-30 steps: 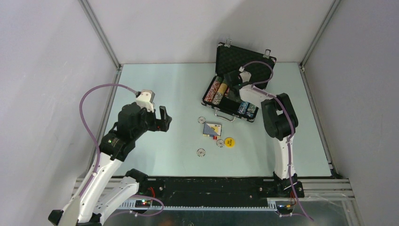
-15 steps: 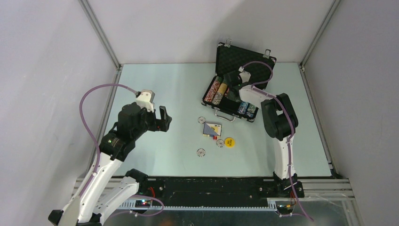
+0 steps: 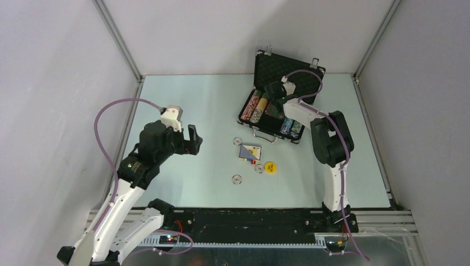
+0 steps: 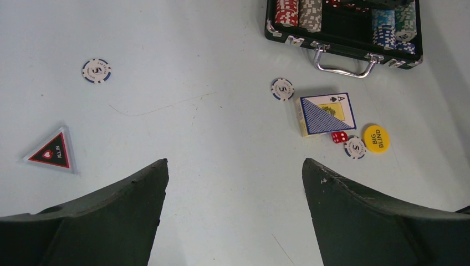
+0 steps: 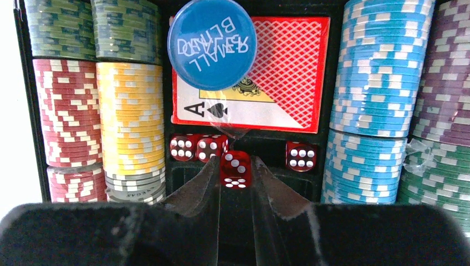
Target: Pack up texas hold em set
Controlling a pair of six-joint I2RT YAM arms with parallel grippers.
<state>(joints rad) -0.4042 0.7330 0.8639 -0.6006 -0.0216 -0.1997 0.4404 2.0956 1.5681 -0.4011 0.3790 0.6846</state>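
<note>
The right gripper [image 5: 235, 166] pinches a red die [image 5: 235, 169] at lower centre of the right wrist view, over the briefcase [image 3: 280, 66] dice slot. It likely needs lowering, then release. The left gripper [image 4: 234, 163] hangs wide open and empty.

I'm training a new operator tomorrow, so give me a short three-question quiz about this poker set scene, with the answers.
1. True or false: the right tool is shut on a small red translucent die above the open black case.
2. Which lies on the pale table beside the blue-backed card deck?
A. round yellow "BIG BLIND" disc
B. round blue "SMALL BLIND" disc
C. red-backed card deck
3. How many round white-and-blue "5" chips lie loose on the table?
Key: 1 true; 2 A; 3 four.
</note>
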